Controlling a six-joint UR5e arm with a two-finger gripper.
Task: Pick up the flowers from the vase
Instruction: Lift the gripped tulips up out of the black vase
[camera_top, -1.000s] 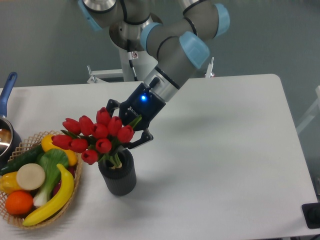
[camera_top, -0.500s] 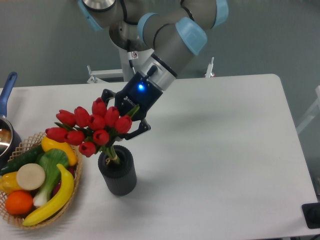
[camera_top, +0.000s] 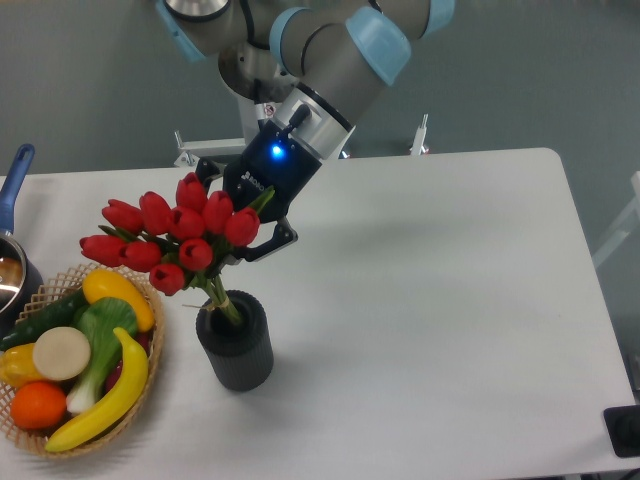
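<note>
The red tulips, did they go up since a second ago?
Yes. The tulips have risen and shifted left: their heads sat just above the grey vase, and now bare stems show above its rim. The vase has not moved. The gripper holds them.

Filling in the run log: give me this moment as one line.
phase: lifting | gripper: shut on flowers | stems: base still in vase | vase: upright on table

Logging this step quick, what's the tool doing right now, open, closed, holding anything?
Tool: closed on the red tulips, stems' base still inside the dark ribbed vase.
</note>
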